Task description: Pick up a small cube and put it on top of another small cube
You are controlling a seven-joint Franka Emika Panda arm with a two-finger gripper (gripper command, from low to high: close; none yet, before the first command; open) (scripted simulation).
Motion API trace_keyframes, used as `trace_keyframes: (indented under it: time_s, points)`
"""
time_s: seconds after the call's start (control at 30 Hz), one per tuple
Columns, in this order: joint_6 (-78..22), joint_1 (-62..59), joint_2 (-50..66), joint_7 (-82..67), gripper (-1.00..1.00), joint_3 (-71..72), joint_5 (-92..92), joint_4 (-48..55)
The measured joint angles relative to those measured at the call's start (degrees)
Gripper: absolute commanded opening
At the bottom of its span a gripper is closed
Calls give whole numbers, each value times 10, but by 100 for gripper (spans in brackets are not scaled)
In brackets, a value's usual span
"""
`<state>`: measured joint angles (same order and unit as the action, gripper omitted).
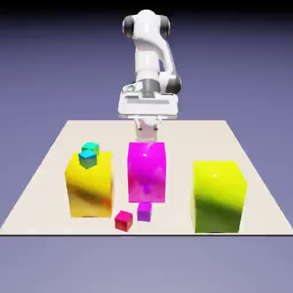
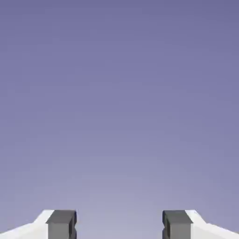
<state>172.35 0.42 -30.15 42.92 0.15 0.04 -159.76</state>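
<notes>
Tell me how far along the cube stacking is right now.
Nothing looks done: the tiny purple cube sits on the table beside the tiny red cube, in front of the big magenta block. In hand: nothing; the claw is open and empty, and the hand view shows only backdrop. Left: reach the purple cube, grasp it, and stack it on another small cube.

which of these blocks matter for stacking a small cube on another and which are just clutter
Part of the job:
- tiny purple cube, on the table in front of the magenta block
- gripper, open, holding nothing
- a second small cube as the base; which one cannot be told

Just lying about:
- big magenta block
- orange-yellow block
- yellow-green block
</notes>
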Motion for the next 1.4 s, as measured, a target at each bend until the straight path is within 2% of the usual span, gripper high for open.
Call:
trace_keyframes:
  time_s: [0.73,0.9,0.93,1.0,1.17,1.4]
  points:
    - [-299,-48,452,84,0,28,7,224]
    - [-217,-44,535,86,0,24,3,225]
    - [-203,-43,549,87,-100,24,2,225]
    - [-203,-43,549,87,-100,24,3,225]
    - [-307,-46,449,81,-100,25,9,224]
    - [-481,24,368,94,-100,-78,80,275]
